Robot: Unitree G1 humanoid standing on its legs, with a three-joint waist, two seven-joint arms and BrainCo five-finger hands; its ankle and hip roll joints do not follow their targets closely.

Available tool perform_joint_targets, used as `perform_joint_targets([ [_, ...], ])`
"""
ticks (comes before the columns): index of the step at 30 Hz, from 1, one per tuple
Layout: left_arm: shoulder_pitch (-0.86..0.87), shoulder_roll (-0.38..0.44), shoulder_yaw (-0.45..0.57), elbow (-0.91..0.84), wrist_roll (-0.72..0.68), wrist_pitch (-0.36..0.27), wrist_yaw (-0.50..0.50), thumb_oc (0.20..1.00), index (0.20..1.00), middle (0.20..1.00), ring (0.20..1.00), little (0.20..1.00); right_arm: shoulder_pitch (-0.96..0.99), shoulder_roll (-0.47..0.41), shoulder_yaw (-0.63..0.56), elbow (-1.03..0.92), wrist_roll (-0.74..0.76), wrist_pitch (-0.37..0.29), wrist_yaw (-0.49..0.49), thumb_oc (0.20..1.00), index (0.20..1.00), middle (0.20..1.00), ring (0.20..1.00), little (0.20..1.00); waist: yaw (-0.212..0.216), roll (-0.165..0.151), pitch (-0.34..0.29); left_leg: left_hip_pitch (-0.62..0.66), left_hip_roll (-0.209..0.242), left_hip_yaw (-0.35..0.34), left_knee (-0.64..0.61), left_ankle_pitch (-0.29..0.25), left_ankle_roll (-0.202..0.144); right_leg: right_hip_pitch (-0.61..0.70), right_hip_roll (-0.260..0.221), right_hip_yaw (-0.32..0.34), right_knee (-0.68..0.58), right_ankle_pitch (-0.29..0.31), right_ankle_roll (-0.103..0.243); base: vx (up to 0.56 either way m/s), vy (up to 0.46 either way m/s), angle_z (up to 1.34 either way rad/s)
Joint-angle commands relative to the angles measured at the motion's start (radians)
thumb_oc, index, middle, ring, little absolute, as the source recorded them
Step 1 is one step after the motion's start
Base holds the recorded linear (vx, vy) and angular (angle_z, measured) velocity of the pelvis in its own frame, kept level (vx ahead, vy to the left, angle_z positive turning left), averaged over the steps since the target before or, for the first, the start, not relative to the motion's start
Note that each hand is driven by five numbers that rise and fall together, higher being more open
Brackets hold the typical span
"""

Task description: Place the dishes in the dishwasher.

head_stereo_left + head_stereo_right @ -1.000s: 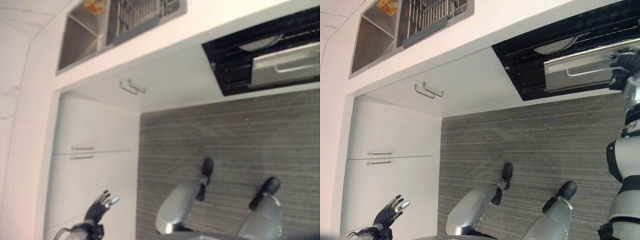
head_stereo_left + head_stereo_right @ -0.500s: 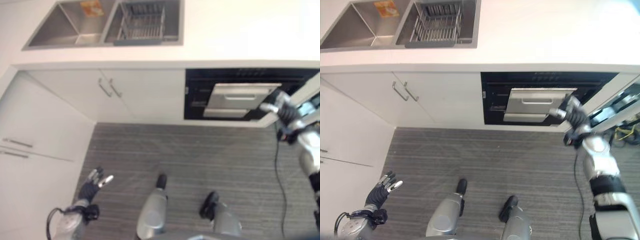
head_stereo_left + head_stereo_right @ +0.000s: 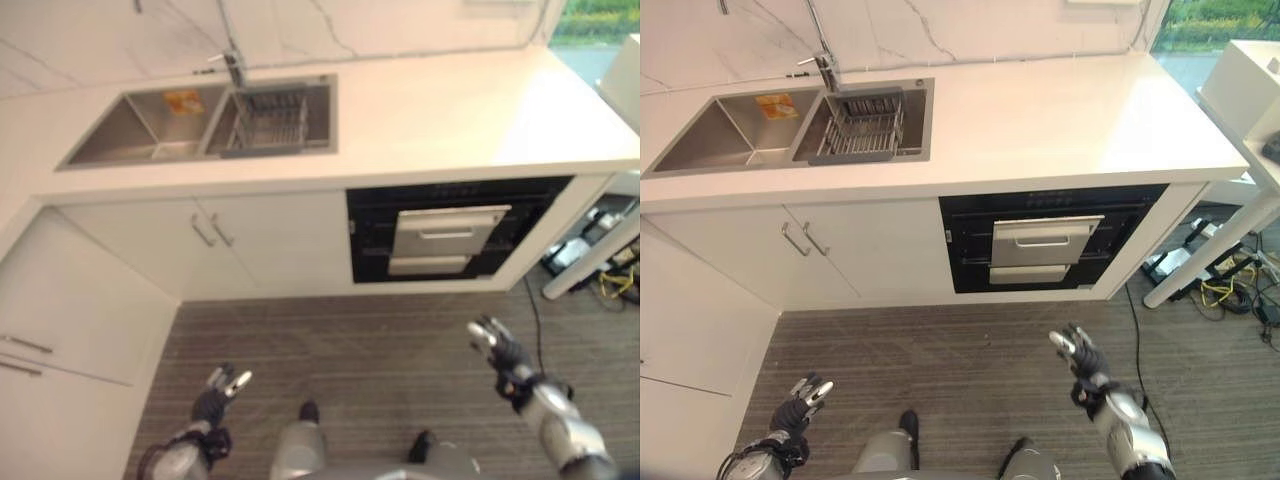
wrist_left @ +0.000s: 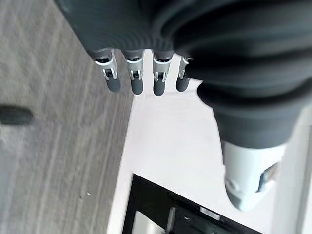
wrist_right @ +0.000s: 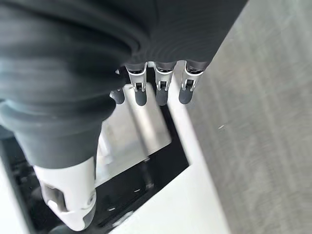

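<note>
Both hands empty, fingers straight: left hand (image 3: 800, 398) low left, right hand (image 3: 1080, 355) right, over grey striped carpet (image 3: 970, 350). Dishwasher (image 3: 1040, 240) far, under white counter (image 3: 1060, 110): black front, steel drawer. Wire rack (image 3: 862, 128) in steel sink (image 3: 730, 125), far left.

Two robot hands, same build. Left robot hand (image 3: 800, 402): dark ribbed cover over back and wrist, silver fingers (image 4: 134, 73) with dark tips, pale silver-grey thumb (image 4: 248, 173) set apart. Right robot hand (image 3: 1085, 360): same dark ribbed cover, silver dark-tipped fingers (image 5: 161, 87), light grey thumb (image 5: 68, 195). Silver-grey forearm behind right robot hand, away from dishwasher (image 3: 1045, 240).
</note>
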Motion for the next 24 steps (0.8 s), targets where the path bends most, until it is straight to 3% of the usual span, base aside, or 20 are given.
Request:
perform_joint_targets([
  [1, -0.051, 0.056, -0.007, -0.015, 0.028, 0.034, -0.092, 1.000, 1.000, 1.000, 1.000, 1.000, -0.118, 0.013, 0.027, 0.060, -0.033, -0.052, 0.007, 1.000, 1.000, 1.000, 1.000, 1.000, -0.005, -0.037, 0.031, 0.019, -0.049, -0.029, 0.061, -0.067, -0.019, 0.038, 0.048, 0.071, -0.077, 0.100, 0.045, 0.13, 0.411, 0.24],
  [6, -0.120, 0.076, -0.052, 0.033, 0.038, 0.038, -0.162, 1.000, 1.000, 1.000, 1.000, 1.000, -0.113, 0.080, 0.045, 0.272, -0.068, -0.116, 0.030, 1.000, 1.000, 1.000, 1.000, 1.000, -0.016, -0.062, 0.045, 0.057, -0.092, -0.044, 0.061, -0.105, 0.026, 0.075, 0.022, 0.079, -0.077, 0.210, 0.087, 0.12, 0.305, 0.24],
  [10, -0.161, 0.081, -0.070, 0.081, 0.046, 0.029, -0.177, 1.000, 1.000, 1.000, 1.000, 1.000, -0.124, 0.105, 0.053, 0.396, -0.077, -0.177, 0.062, 1.000, 1.000, 1.000, 1.000, 1.000, -0.034, -0.053, 0.063, 0.063, -0.099, -0.077, 0.061, -0.112, 0.057, 0.099, 0.076, 0.132, -0.077, 0.284, 0.077, 0.08, 0.179, 0.10],
  [13, -0.189, 0.070, -0.076, 0.138, 0.028, 0.023, -0.181, 1.000, 1.000, 1.000, 1.000, 1.000, -0.139, 0.112, 0.065, 0.496, -0.092, -0.218, 0.088, 1.000, 1.000, 1.000, 1.000, 1.000, -0.046, -0.064, 0.056, 0.050, -0.112, -0.094, 0.061, -0.109, 0.060, 0.040, 0.105, 0.195, -0.077, 0.214, 0.058, 0.02, 0.024, 0.04],
  [16, -0.200, 0.053, -0.066, 0.184, 0.024, 0.016, -0.185, 1.000, 1.000, 1.000, 1.000, 1.000, -0.144, 0.115, 0.066, 0.542, -0.119, -0.228, 0.106, 1.000, 1.000, 1.000, 1.000, 1.000, -0.046, -0.077, 0.042, 0.047, -0.118, -0.080, 0.061, -0.116, 0.056, -0.005, 0.100, 0.214, -0.077, 0.185, 0.063, 0.01, -0.052, 0.07],
  [19, -0.194, 0.026, -0.043, 0.242, 0.040, -0.018, -0.188, 1.000, 1.000, 1.000, 1.000, 1.000, -0.158, 0.117, 0.076, 0.542, -0.124, -0.222, 0.113, 1.000, 1.000, 1.000, 1.000, 1.000, -0.028, -0.081, 0.023, 0.071, -0.107, -0.035, 0.061, -0.129, 0.045, 0.001, 0.083, 0.175, -0.077, 0.148, 0.070, 0.04, -0.124, 0.13],
  [24, -0.184, 0.017, -0.026, 0.234, 0.026, -0.014, -0.198, 1.000, 1.000, 1.000, 1.000, 1.000, -0.154, 0.119, 0.087, 0.472, -0.113, -0.208, 0.079, 1.000, 1.000, 1.000, 1.000, 1.000, -0.029, -0.078, -0.001, 0.094, -0.093, -0.002, 0.061, -0.141, 0.042, 0.031, 0.085, 0.158, -0.077, 0.115, 0.054, 0.06, -0.082, 0.04],
])
